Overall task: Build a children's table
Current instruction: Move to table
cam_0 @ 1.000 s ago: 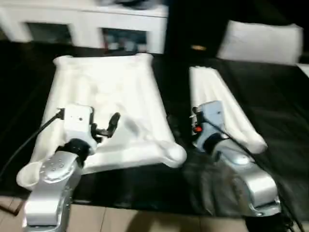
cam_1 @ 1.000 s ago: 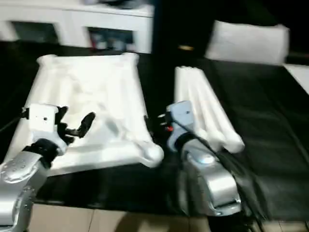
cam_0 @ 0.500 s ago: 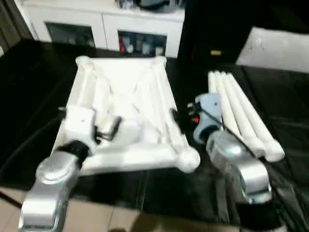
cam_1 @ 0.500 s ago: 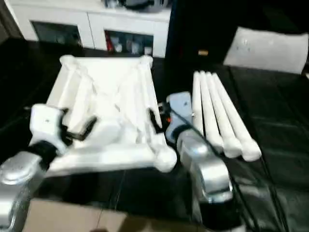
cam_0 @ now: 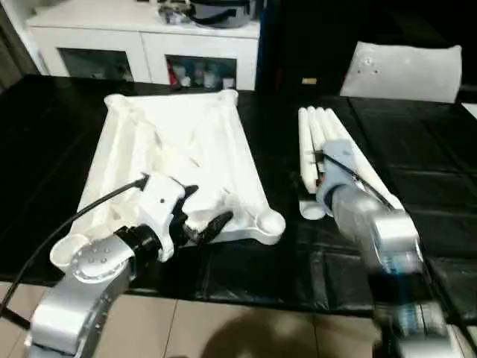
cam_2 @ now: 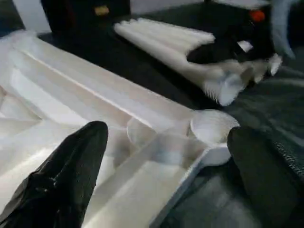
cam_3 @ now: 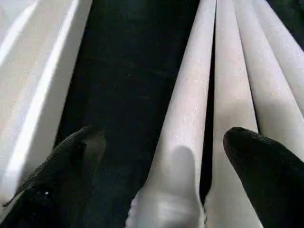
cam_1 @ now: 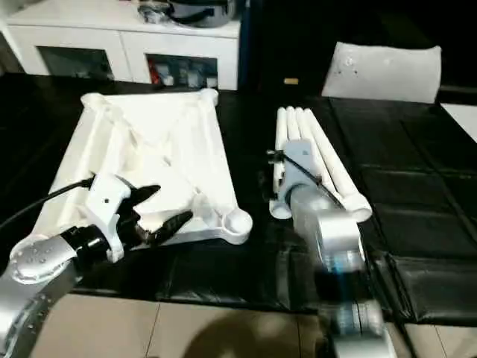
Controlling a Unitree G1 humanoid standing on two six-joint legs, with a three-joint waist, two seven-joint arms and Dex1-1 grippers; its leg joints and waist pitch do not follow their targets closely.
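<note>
The children's table lies in parts on a black mat. Its white top (cam_0: 179, 149) is upside down, ribs up, with a round socket (cam_0: 270, 222) at the near right corner. The four white tube legs (cam_0: 339, 142) lie side by side to its right. My left gripper (cam_0: 209, 205) hangs open over the top's near edge, just left of that socket (cam_2: 211, 126). My right gripper (cam_3: 164, 161) is open low over the near ends of the legs, its fingers either side of the leftmost leg (cam_3: 187, 123).
A white cabinet (cam_0: 149, 45) with a dark pot (cam_0: 220, 11) on it stands at the back. A flat white panel (cam_0: 406, 71) leans at the back right. Tan floor (cam_0: 223, 328) begins at the mat's near edge. A black cable (cam_0: 67, 224) trails from my left arm.
The camera has shifted. My left gripper has moved from over the middle of the top toward its near right corner. My right gripper has moved right, from the gap onto the legs.
</note>
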